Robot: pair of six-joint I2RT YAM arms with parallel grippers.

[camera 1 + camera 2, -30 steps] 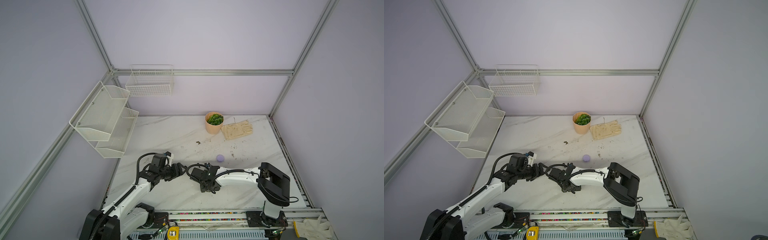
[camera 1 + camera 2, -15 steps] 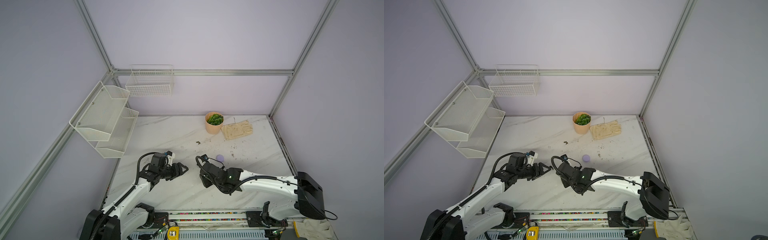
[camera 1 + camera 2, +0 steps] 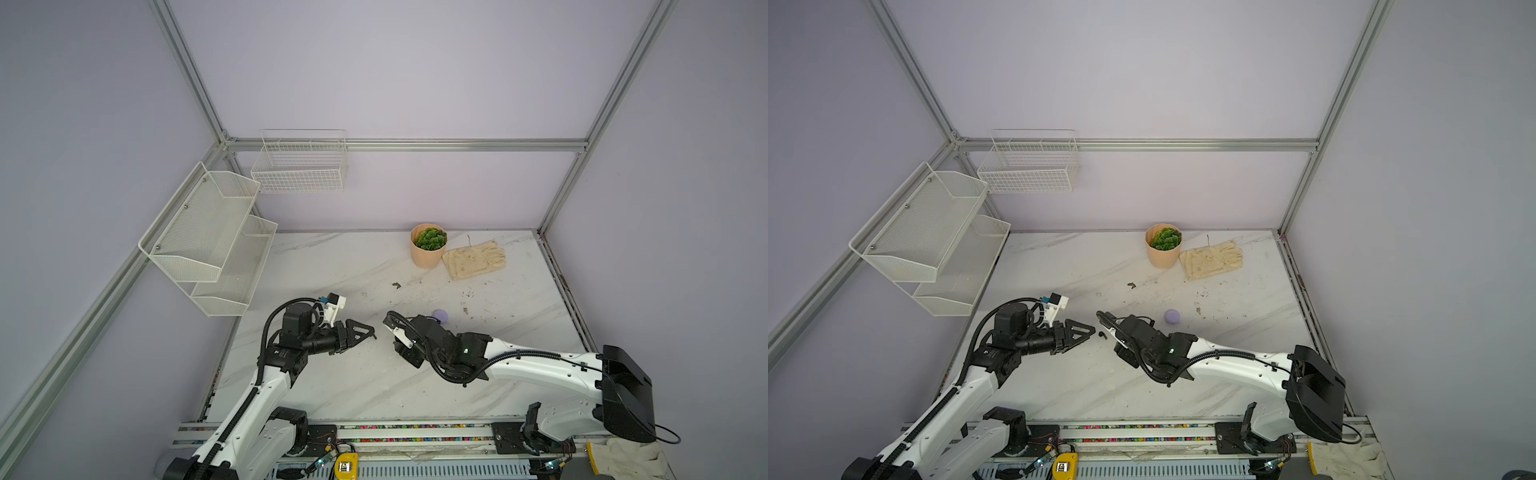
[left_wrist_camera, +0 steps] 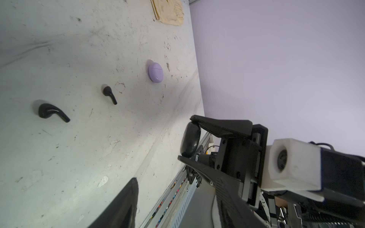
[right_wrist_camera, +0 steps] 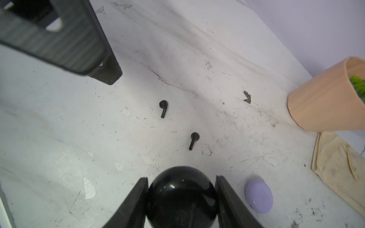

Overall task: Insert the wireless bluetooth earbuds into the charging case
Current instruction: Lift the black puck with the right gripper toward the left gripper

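**Marbled table: black case gripped, earbuds not yet in**

White marbled table point(image 3: 332, 266) in a lilac-walled cell, scuffed and speckled with dirt. My right gripper point(image 5: 182, 177) has its jaws clamped on the round, glossy black case point(image 5: 181, 199) and holds it clear of the table. The lid looks shut to me. My left gripper point(image 3: 1090, 331) faces it across the middle. Its jaws are apart and hold nothing, as far as its wrist view shows.

I judge the task barely begun. Both black earbuds lie loose on the table, stems flat, and neither is in a case. A closed lilac case point(image 3: 440, 316) sits on the table just beside the right gripper. I see no pale earbuds anywhere. The black case has yet to be opened and each earbud seated in it.

The earbuds lie in the gap between the two grippers. The near earbud point(image 5: 194, 140) is ahead of the right jaws and the case, close but not touching. The far earbud point(image 5: 163, 108) lies farther out, near the tip of the left jaws. Neither pair of jaws touches an earbud.
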